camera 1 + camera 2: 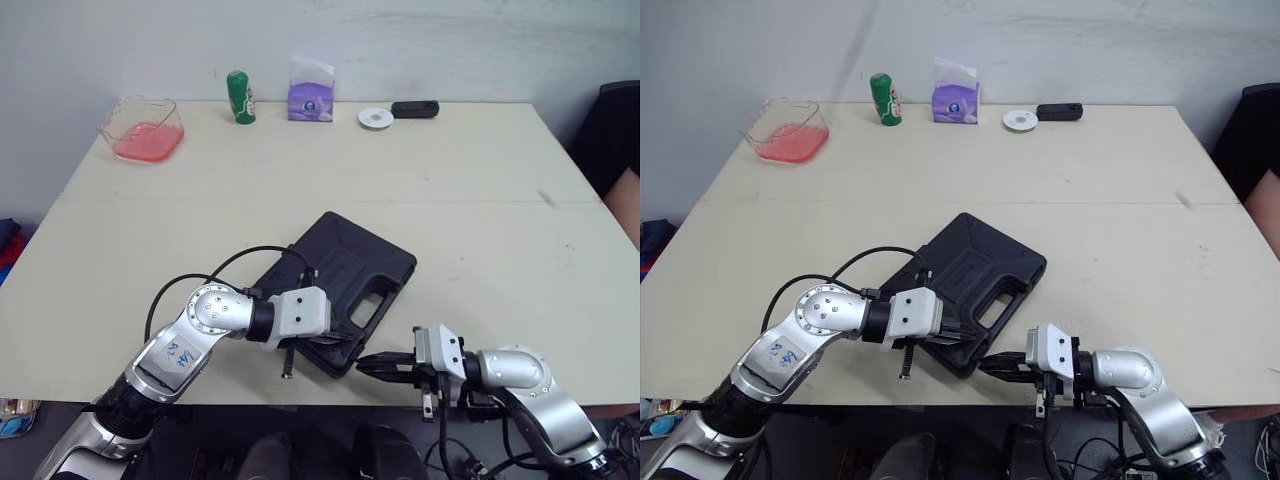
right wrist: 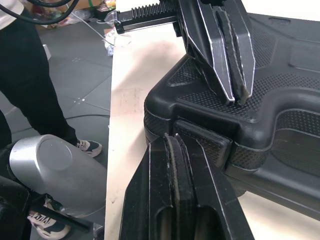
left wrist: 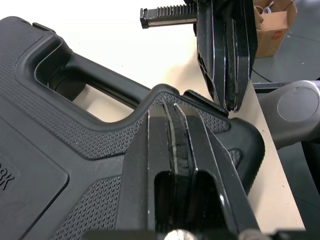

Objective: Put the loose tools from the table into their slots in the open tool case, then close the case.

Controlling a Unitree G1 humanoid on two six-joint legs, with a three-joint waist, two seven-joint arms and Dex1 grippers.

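The black tool case (image 1: 345,272) lies with its lid down near the table's front edge, its handle cut-out facing the front right. My left gripper (image 1: 335,338) is shut, and its tips rest on the lid at the front corner (image 3: 170,106). My right gripper (image 1: 362,365) is shut too, coming from the front right. In the right wrist view its tips (image 2: 170,138) sit at the latch (image 2: 205,139) on the case's front side. The two grippers' tips are close together at that corner. No loose tools lie on the table.
Along the far edge stand a pink plastic container (image 1: 143,130), a green can (image 1: 240,97), a purple pouch (image 1: 311,90), a white disc (image 1: 376,118) and a small black device (image 1: 414,109). A person's legs (image 2: 30,90) stand on the floor by the table's front edge.
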